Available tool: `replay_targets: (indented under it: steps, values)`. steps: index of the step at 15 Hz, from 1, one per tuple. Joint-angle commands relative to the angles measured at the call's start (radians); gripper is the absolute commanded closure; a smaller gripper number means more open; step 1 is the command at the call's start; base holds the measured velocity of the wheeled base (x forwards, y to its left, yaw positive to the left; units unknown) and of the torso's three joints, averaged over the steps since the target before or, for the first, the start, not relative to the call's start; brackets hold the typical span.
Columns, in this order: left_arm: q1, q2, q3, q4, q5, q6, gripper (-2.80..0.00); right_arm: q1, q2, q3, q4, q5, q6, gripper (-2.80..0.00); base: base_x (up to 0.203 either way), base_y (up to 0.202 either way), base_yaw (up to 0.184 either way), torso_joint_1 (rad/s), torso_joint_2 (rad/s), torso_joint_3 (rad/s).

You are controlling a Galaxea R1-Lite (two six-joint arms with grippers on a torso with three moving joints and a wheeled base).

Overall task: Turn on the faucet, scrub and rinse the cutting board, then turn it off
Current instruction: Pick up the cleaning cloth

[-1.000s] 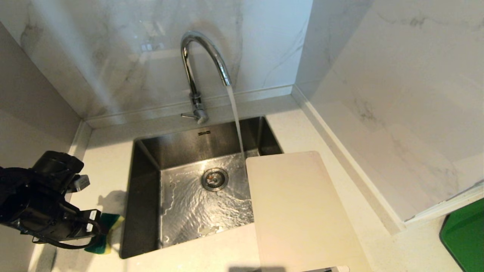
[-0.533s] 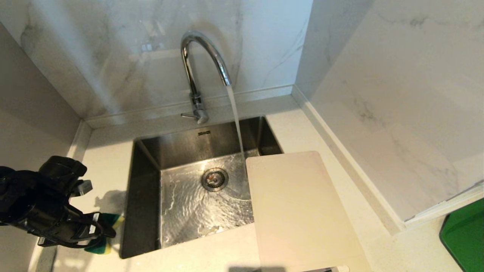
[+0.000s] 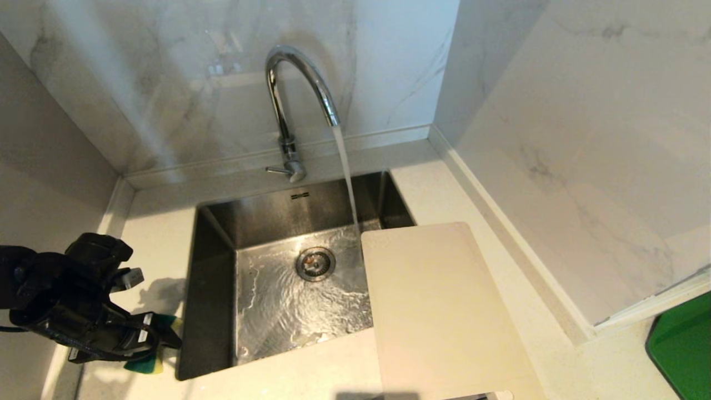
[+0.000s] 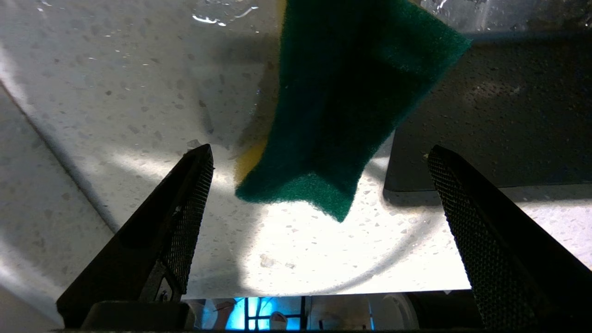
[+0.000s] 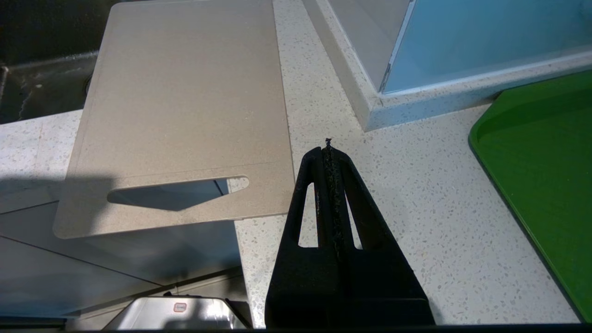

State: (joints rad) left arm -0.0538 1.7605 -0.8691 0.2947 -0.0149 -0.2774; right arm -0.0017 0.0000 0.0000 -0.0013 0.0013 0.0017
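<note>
The cutting board [image 3: 439, 311] lies flat on the worktop [image 3: 483, 222] to the right of the sink [image 3: 214, 266], its long axis running from far to near. Its far left corner juts over the sink's right edge, and its near short end, with the elongated handle slot [image 5: 178, 192], hangs past the near edge of the worktop. The faucet [image 3: 289, 105] stands at the far side of the sink in the middle, its arched spout pointing toward the right, its thin side lever [image 3: 276, 170] sticking out to the left at the base. Water [image 3: 347, 172] pours from the spout and lands in the far right part of the basin, just beside the board's far left corner. The steel basin holds only a thin rippling sheet of water around the round drain [image 3: 315, 263]. On the worktop strip left of the sink lies a sponge [image 4: 351, 101], green scouring side up with a yellow layer beneath. My left fingers [image 4: 319, 185] are spread wide above its near end, one on either side, and from the left wrist view they are not touching it. My right fingers [image 5: 329, 152] are pressed together on nothing, hanging over the worktop just right of the board's handle end. At the near right corner of the worktop lies a bright green flat tray [image 3: 686, 350], well apart from the board.
</note>
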Motion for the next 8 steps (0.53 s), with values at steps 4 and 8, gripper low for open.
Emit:
replay_targets:
  steps: [4,8]
  values:
    - [0.0,0.012,0.007,0.001,-0.007,0.001,0.0,0.0,0.0,0.0,0.0,0.0,0.0,0.0,0.0,0.0,0.0,0.0,0.0,0.0]
    - [0.0,-0.027,0.007,0.009,-0.01,-0.022,0.0,0.0,0.0,0.0,0.0,0.0,0.0,0.0,0.0,0.0,0.0,0.0,0.0,0.0]
